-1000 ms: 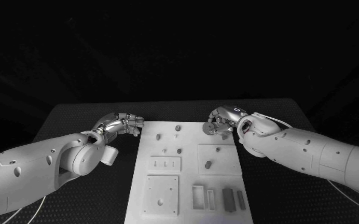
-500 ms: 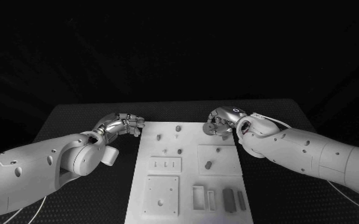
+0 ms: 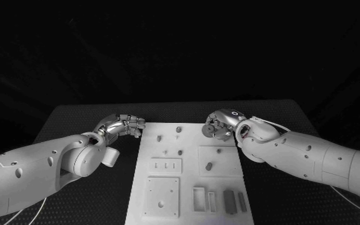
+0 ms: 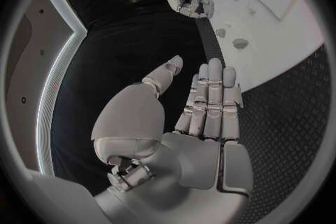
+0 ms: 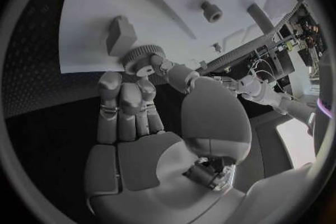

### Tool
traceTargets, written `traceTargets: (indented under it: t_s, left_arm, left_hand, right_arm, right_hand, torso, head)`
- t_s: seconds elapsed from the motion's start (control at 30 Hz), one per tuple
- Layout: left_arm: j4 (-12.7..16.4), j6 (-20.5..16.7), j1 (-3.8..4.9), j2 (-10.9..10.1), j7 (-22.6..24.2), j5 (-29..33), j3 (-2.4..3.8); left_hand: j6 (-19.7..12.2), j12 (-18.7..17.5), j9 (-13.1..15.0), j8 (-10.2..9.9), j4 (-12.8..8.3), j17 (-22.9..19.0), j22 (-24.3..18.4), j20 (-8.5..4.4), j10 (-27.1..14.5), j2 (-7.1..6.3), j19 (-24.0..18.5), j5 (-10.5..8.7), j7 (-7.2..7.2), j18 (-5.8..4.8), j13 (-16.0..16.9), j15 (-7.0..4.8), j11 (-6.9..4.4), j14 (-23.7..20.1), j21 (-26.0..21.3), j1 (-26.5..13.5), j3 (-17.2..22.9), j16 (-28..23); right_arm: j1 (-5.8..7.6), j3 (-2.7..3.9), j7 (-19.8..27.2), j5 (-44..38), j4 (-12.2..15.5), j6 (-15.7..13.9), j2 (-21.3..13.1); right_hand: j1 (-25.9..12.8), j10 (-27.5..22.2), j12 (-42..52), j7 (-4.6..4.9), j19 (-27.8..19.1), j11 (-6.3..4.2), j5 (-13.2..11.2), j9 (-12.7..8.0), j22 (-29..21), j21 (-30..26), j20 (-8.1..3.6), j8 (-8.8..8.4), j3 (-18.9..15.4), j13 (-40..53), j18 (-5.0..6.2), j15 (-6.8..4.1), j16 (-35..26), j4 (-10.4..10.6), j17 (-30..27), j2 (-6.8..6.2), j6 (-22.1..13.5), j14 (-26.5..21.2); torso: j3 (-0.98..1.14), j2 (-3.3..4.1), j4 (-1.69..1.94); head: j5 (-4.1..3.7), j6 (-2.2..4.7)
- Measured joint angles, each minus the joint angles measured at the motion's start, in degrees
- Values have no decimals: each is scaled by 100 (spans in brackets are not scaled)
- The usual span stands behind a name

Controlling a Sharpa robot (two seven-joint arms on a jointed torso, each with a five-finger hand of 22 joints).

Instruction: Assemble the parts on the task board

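Small ridged gear (image 5: 142, 58) in right hand (image 5: 150, 123)

Head view: high, looking down on the task board (image 3: 188, 175). Wrist views: close behind each hand, sharing the board's far end.

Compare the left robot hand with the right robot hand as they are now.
The right robot hand pinches a small gear-like part at its fingertips; the left robot hand holds nothing, its fingers straight.
The right robot hand is over the task board's far right corner; the left robot hand is beside its far left edge, over the black table.
Both are silver.
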Motion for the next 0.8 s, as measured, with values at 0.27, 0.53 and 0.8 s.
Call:
traceTargets:
  t_s: [0.27, 0.53, 0.8]
  left_arm:
    - [-5, -1, 0, 11, -1, 0, 0]
    - [-5, -2, 0, 19, -2, 0, 0]
    - [1, -4, 0, 18, -2, 0, 0]
  left_hand:
    - [0, 0, 6, 0, 0, 0, 0, 0, -6, 0, 0, 0, 0, -27, 0, 0, -6, 0, 0, 0, 0, 0]
    - [0, 0, 5, 0, 0, 1, -1, 0, -6, 0, 0, 0, 0, -32, 1, 0, -7, 0, 0, 0, 0, 0]
    - [0, 0, 10, 0, 0, 1, -1, 0, -5, 0, 0, 0, 0, -39, 1, 0, -7, 0, 0, 0, 0, 0]
  right_arm:
    - [120, 36, -77, -238, 326, -167, -40]
    - [117, 32, -122, -499, 669, -260, 27]
    - [114, 7, -161, -921, 850, -342, 254]
  right_hand:
    - [-50, 21, 22, 0, 0, -20, -3, -1, 2, 23, 1, 0, 68, -25, 11, -3, 0, 11, 23, -50, 0, 19]
    - [-63, 23, 23, 0, 32, -19, -3, -1, 2, 23, -12, 0, 96, -39, 27, -11, 0, 32, 30, -63, 0, 28]
    - [-78, 44, 22, 0, 33, -38, -4, -1, 1, 22, -11, 0, 112, -54, 29, -12, -22, 48, 38, -78, 0, 29]
  torso:
    - [-4, -6, 0]
    - [-8, -8, 1]
    - [-9, -1, 7]
  head:
    - [1, 37]
    - [5, 71]
    - [21, 82]
